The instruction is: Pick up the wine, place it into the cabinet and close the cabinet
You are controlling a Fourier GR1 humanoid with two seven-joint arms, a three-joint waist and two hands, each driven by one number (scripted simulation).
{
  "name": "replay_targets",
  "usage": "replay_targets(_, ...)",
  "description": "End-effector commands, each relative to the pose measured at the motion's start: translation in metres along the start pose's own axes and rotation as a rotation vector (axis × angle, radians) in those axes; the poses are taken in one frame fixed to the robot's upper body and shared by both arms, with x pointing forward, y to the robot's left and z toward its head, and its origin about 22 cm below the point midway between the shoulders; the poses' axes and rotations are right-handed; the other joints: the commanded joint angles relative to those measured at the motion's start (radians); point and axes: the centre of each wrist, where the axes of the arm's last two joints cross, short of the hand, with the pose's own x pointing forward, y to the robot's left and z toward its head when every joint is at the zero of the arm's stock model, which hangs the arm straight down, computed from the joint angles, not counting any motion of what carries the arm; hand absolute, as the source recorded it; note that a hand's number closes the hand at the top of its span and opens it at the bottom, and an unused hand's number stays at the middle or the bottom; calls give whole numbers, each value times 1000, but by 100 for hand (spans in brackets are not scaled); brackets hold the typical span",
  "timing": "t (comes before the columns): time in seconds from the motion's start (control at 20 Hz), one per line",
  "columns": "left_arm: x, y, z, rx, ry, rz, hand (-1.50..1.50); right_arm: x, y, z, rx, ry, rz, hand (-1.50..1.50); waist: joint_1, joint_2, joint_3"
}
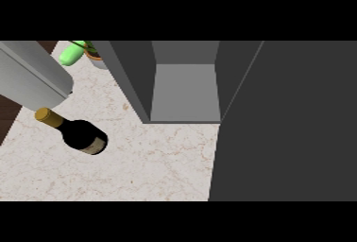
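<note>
One bottle (78, 133) sits on the counter (140, 165) just beside the base of the one grey appliance (31, 75) in view, left of one open cabinet (132, 75) showing only its bare grey shelf (185, 92); no hand shows, so its grip cannot be told.

A pale, cream-white marbled stone desk (140, 165) with thin beige veins fills the lower left of the view. Near the top edge, at the far side of the desk, lies 1 light green, smooth, rounded cylinder-shaped object (71, 55), tilted. Just beside it, to its right, stands 1 small grey pot with an orange rim (96, 59), partly cut off, with a thin green stem above it. A strip of dark brown wood surface (6, 120) borders the desk's left edge.
</note>
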Motion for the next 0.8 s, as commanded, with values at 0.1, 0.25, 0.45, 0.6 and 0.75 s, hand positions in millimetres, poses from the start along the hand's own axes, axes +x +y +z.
replay_targets(0.1, -4, 30, -10, 29, 15, 7, -150, 21, 5, 28, -10, -35, -24, -150, -7, 0, 0)
replay_targets(0.25, -15, 41, -17, 45, 36, -9, -150, 17, 7, 25, -9, -56, -31, -150, -9, 1, 0)
replay_targets(0.45, -18, 54, -27, 49, 76, 18, -150, 23, 3, 27, -4, -49, -43, -150, -10, 1, 0)
replay_targets(0.6, -30, 66, -11, 45, 118, 35, -150, 19, -3, 14, 26, -41, -27, -150, -2, 1, 0)
replay_targets(0.75, -53, 74, -15, 27, 159, 21, -150, 18, 7, 28, 10, -38, -37, -150, -10, 1, 0)
